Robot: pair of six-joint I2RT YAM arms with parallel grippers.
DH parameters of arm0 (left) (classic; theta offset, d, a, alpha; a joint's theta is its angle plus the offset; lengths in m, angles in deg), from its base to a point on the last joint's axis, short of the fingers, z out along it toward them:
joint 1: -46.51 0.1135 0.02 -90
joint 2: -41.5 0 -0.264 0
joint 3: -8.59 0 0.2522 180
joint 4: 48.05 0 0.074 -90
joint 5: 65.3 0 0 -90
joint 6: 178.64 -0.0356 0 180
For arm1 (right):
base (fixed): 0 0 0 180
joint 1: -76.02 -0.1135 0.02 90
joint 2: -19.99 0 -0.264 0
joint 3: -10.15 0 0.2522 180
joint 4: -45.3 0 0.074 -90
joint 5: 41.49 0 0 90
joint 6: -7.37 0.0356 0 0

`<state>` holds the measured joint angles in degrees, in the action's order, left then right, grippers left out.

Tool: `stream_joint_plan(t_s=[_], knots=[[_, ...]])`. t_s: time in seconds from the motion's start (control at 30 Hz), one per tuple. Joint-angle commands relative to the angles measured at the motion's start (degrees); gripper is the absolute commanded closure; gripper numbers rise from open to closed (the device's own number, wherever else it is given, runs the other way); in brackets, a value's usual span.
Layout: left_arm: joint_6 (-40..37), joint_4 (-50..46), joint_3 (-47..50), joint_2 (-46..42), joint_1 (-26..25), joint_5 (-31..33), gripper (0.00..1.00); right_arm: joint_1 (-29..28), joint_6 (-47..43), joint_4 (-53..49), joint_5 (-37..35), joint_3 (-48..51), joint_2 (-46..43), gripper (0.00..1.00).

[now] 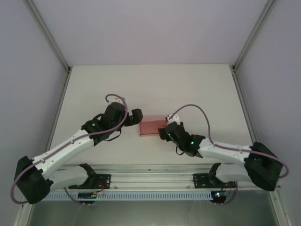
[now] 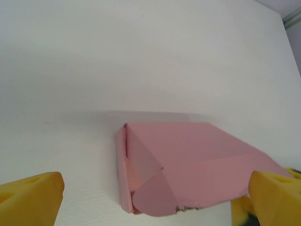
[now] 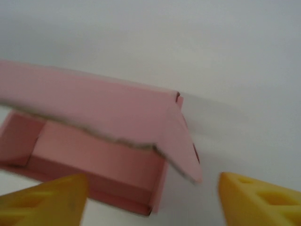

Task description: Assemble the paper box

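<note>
Centred on the worktop point(image 1: 150, 84), the half-folded paper box point(image 1: 151, 126) sat flanked by left gripper point(image 1: 136, 117) and right gripper point(image 1: 165, 130), both spread wide, seemingly to press flaps.

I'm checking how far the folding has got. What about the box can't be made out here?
- Top view: the paper box is too small to show its flaps; the right claw covers its near right corner.
- Left wrist view: the right finger of the left claw hides the box's near right corner.
- Right wrist view: blurred; the frame edge cuts off the box's left end.
</note>
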<state>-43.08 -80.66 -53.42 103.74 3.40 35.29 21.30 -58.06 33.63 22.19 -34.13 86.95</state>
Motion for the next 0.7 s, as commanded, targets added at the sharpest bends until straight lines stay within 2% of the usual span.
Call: stream_joint_plan(t_s=[0.0,0.17,0.3,0.4,0.53,0.67], knots=[[0.5,-2.5,-2.0,-0.9,1.7,-1.8,0.0,-0.7,-1.4,-9.4,3.7,1.4,-8.2,0.02],[-1.0,-1.6,-3.1,0.5,3.2,-3.5,0.0,-0.8,-3.1,-18.3,9.4,0.8,-21.7,0.01],[-2.2,-1.4,-4.8,3.5,4.5,-5.7,0.0,2.2,-4.5,-20.0,9.2,-3.9,-25.5,0.01],[-2.4,-0.9,-5.4,6.3,5.9,-8.0,0.0,7.1,-3.6,-20.8,10.4,-8.6,-22.2,0.01],[-2.6,1.4,-5.7,10.2,7.4,-11.7,0.0,16.8,0.4,-21.6,19.0,-15.2,-12.2,0.01],[-3.2,2.4,-5.6,13.6,7.9,-13.6,0.0,20.6,2.2,-18.2,24.4,-17.9,-2.5,0.01]])
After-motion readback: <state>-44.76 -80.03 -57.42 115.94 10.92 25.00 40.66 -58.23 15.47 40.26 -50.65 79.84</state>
